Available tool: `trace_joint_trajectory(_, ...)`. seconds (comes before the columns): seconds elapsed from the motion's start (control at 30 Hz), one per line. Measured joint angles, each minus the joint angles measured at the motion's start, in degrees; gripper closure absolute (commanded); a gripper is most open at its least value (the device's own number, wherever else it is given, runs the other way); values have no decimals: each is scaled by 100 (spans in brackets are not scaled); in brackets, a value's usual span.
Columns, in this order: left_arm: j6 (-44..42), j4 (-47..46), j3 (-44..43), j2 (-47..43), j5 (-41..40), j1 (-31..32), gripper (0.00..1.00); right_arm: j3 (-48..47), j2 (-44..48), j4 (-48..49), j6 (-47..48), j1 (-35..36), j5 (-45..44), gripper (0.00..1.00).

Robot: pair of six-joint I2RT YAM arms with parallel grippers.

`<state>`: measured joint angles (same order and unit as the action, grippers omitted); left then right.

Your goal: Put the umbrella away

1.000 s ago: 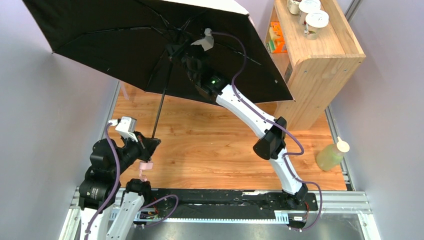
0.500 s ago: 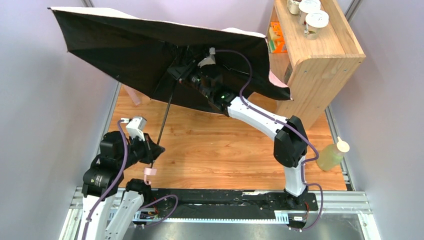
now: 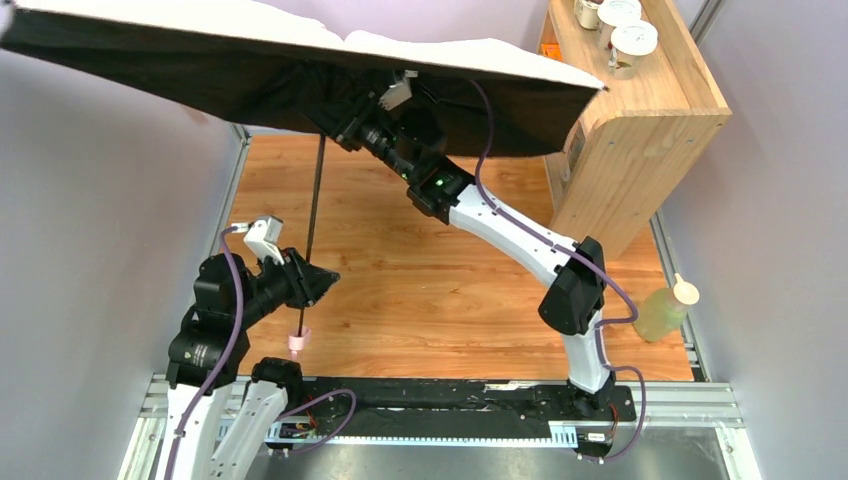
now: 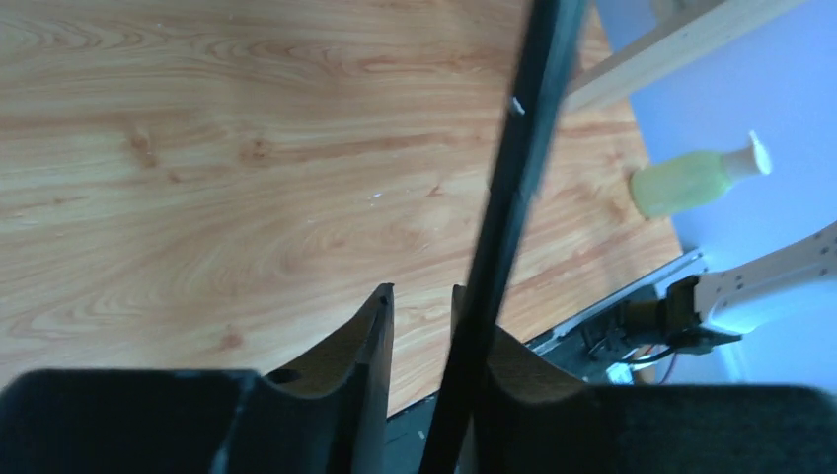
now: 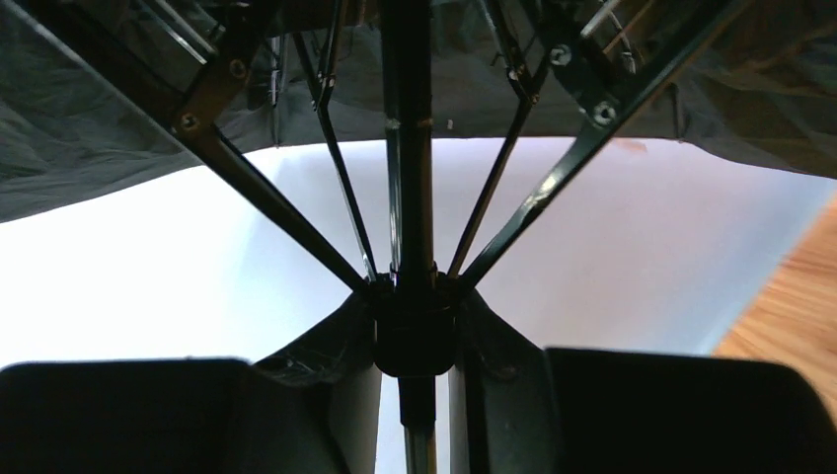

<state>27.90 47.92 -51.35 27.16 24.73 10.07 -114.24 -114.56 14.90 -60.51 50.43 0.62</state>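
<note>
L wall (image 3: 90,200), R shelf (image 3: 640,130) by umbrella (image 3: 250,85) rim

Soft, even light from above fills the top view: the table (image 3: 420,290) reads bright and sharp with only faint shadows, while the black underside of the umbrella (image 3: 250,88) sinks to near-featureless dark and its pale upper face washes out almost white. In the left wrist view the shaft (image 4: 513,188), close to the lens, is smeared soft, the left tool (image 4: 421,301) is a dark unfocused mass, and the bottle (image 4: 691,178) is hazy. The right wrist view is strongly backlit, the wall (image 5: 642,247) burnt out white, the ribs (image 5: 553,188) and right tool (image 5: 415,316) mere silhouettes.
</note>
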Motion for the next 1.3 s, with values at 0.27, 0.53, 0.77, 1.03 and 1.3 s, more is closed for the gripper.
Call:
trace_joint_trajectory(0.27, 588, -592, 433, -269, 179, -11, 79, -1547, -356, -555, 647, 326, 645, 100)
trace_joint_trajectory(0.53, 249, -649, 382, -164, 507, 57, 100, -1998, -675, -1443, 890, -28, 1143, 100)
trace_joint_trajectory(0.77, -315, -592, -780, 1558, 568, 151, 100, 2236, 1307, -348, 737, 678, 1040, 100)
trace_joint_trajectory(1.03, 286, -1384, -632, 1495, 723, 79, 46, 2011, 1209, -282, 831, 623, 1309, 100)
trace_joint_trajectory(1.3, 970, -1665, 671, -70, 507, -42, 32, 1266, 833, -326, 684, -31, 1379, 100)
